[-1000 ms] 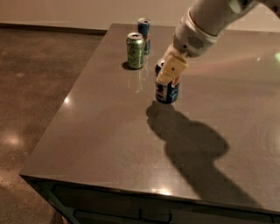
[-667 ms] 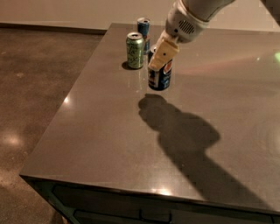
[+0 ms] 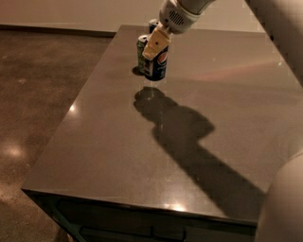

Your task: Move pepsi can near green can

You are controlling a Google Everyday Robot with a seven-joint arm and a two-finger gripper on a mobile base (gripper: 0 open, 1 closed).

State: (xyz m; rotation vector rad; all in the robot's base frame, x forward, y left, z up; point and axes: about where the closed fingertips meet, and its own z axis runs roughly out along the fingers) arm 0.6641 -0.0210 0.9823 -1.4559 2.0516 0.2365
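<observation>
Filling most of the view, the dark grey-brown surface (image 3: 109, 160) runs from its near edge at the bottom of the camera view back toward a pale wall (image 3: 71, 12), with a glossy brown floor (image 3: 38, 94) to its left. Over the surface reaches the white robot arm (image 3: 182, 12), coming down from the top right; more pale parts of the robot blur past the right edge. The arm throws a long, dark shadow (image 3: 184, 137) across the middle of the surface, slanting from below the cans toward the near right corner.

At the arm's tip, the cream-coloured end effector (image 3: 154, 47) hangs over the far left part of the surface. It is pinching the pepsi can (image 3: 160, 68) around its upper part, one finger (image 3: 150, 47) lying slantwise across the can's top left side. The can stands upright, its round red, white and blue logo turned toward the camera. Its base seems to hang just clear of the surface, since the can's own shadow falls apart from it, a little nearer the camera.

Just beside the pepsi can, on its left and slightly behind, stands the green can (image 3: 140, 59), upright and partly hidden by the held can and the finger. Whether the two touch cannot be told. Farther back, near the far edge, a slimmer blue can (image 3: 152, 23) peeks out beside the arm.
</observation>
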